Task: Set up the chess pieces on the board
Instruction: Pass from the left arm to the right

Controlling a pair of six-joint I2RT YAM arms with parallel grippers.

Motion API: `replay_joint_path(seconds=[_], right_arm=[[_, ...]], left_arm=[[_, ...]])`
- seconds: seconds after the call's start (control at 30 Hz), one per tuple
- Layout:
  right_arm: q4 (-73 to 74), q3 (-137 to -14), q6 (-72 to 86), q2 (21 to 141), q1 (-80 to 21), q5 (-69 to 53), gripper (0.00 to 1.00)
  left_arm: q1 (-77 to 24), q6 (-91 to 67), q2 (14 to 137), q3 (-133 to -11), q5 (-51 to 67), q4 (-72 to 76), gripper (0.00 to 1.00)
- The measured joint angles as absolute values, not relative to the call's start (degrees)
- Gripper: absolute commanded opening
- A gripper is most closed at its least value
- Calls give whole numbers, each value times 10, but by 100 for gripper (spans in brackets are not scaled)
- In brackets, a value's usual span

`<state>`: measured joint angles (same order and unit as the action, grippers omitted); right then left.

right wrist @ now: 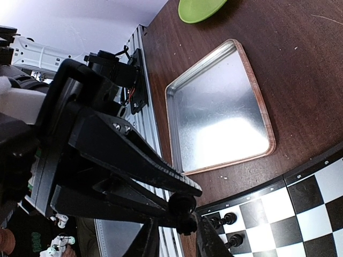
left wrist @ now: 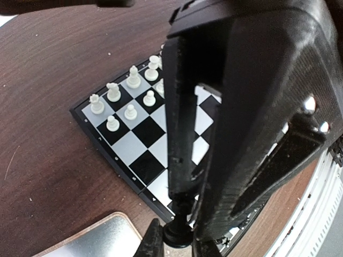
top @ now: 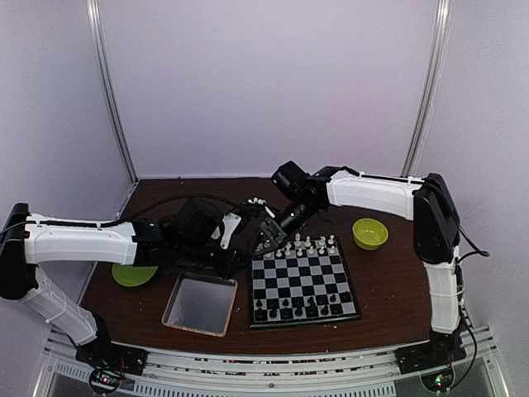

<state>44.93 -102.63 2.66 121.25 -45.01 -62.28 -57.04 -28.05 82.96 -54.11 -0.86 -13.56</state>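
Soft, even light falls from above. The metal tray glares white; my left pincer looms dark and slightly soft before its lens.

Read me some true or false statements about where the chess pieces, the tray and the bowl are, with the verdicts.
White pieces stand along the board's far rows: true.
Chess pieces lie in the metal tray: false, the tray holds none.
The yellow-green bowl sits left of the board: false, the bowl sits to its right.
Black pieces stand on the board's near rows: true.
The piece between the left gripper's jaws is white: false, it is black.
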Motion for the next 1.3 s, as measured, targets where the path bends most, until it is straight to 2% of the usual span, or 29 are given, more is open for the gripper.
replay_joint_path(seconds=[0.13,0.47,0.67,0.7,0.83,1.0,1.07,1.13,1.3], right_arm=[[439,-1020,34,1213,-450,-622,16],[427,-1017,45,1213,-450,-622,16],[426,-1017,48,1213,-450,-622,7],[425,-1017,48,1213,-450,-622,7],[425,-1017,47,1213,-449,-622,6],[423,-1017,42,1212,-439,-623,6],[423,-1013,32,1209,-427,-618,6],[426,-996,17,1193,-405,-609,6],[439,-923,-42,1112,-337,-565,6]], left_arm=[[-570,-285,829,-541,-16,-138,7],[-570,-287,829,-541,-17,-138,7],[-570,-287,829,-541,-17,-138,7],[-570,-287,829,-541,-17,-138,9],[-570,-286,829,-541,-18,-138,28],[-570,-281,823,-541,-32,-150,40],[-570,-275,811,-541,-43,-159,51],[-568,-268,789,-540,-54,-170,55],[-544,-258,741,-532,-70,-180,57]])
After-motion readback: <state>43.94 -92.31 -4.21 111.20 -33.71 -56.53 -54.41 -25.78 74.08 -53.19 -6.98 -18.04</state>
